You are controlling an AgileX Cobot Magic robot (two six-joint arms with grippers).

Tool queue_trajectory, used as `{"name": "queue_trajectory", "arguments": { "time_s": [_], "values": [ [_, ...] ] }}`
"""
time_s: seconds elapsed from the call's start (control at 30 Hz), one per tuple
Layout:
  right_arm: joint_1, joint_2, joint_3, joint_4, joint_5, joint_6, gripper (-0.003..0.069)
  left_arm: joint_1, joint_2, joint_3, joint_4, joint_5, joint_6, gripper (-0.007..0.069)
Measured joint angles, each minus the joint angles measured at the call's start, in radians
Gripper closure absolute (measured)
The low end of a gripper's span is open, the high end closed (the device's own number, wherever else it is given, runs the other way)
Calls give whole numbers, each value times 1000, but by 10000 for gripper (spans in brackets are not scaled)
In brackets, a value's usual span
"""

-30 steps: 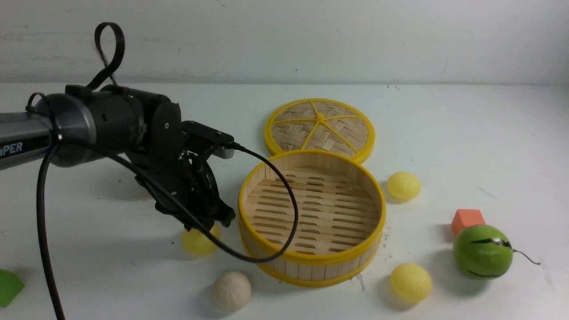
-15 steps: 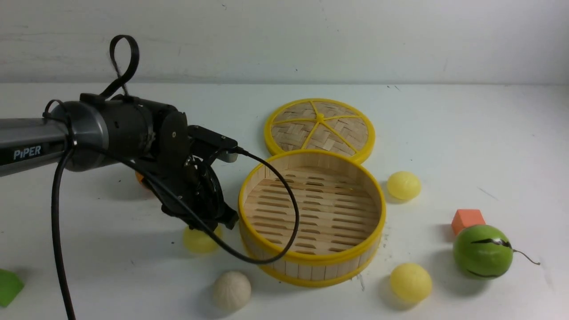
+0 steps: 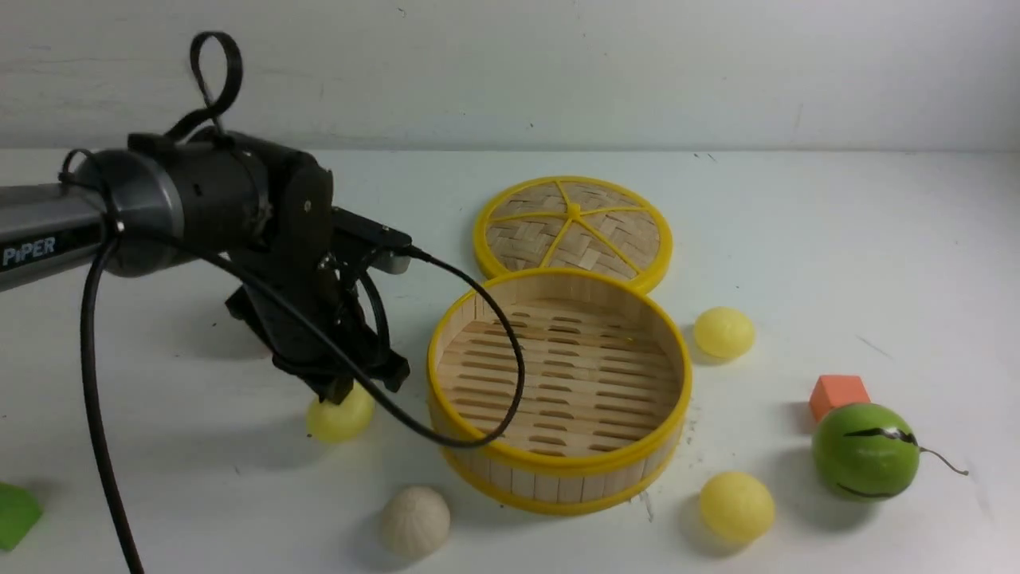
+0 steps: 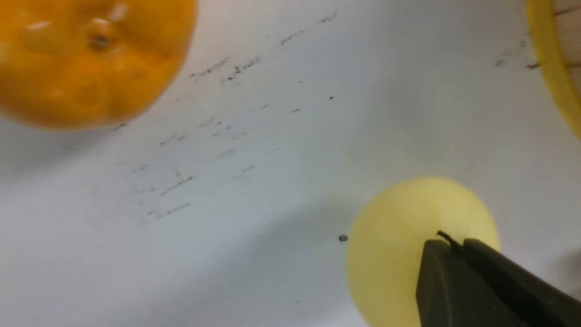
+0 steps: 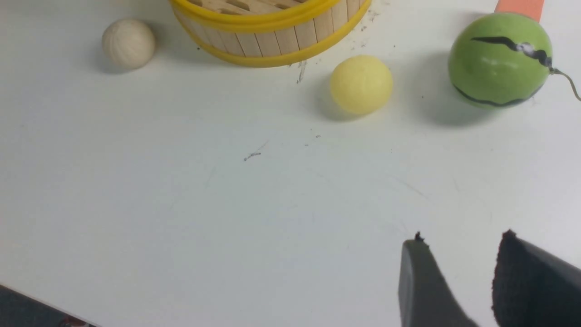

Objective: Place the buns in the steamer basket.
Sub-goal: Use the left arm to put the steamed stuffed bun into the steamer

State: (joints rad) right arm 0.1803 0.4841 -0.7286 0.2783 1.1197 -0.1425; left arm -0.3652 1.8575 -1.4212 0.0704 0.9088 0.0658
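Scuffed white tabletop (image 3: 837, 239), pale wall (image 3: 637, 72)

White table (image 3: 837, 239), steamer basket (image 3: 558, 485), woven lid (image 3: 574, 231), four buns (image 3: 736, 507), tangerine (image 4: 86, 59), green ball (image 3: 865, 450), orange block (image 3: 838, 393), green block (image 3: 16, 514)

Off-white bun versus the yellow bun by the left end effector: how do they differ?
Colour: the off-white bun is cream; the yellow bun is pale yellow.
Surface: the off-white bun shows fine pleats; the yellow bun looks smooth.
Access: the left end effector is right at the yellow bun; the off-white bun sits clear of it, nearer the camera.
Both are round, similar in size, and on the table outside the basket.
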Motion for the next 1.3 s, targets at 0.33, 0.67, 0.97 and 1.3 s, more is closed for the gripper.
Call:
{"name": "queue_trajectory", "arguments": {
  "time_s": [0.33, 0.67, 0.97, 1.3],
  "values": [
    [0, 0, 0, -9, -32, 0, 419, -166, -37, -241, -101, 76, 42, 638],
    [0, 0, 0, -2, -28, 0, 419, -206, 269, -451, -37, 108, 41, 638],
    [0, 0, 0, 3, -28, 0, 419, -204, 314, -482, -14, 90, 41, 571],
    [0, 0, 0, 4, -27, 0, 424, -201, 282, -482, -34, 128, 32, 174]
  ]
}}
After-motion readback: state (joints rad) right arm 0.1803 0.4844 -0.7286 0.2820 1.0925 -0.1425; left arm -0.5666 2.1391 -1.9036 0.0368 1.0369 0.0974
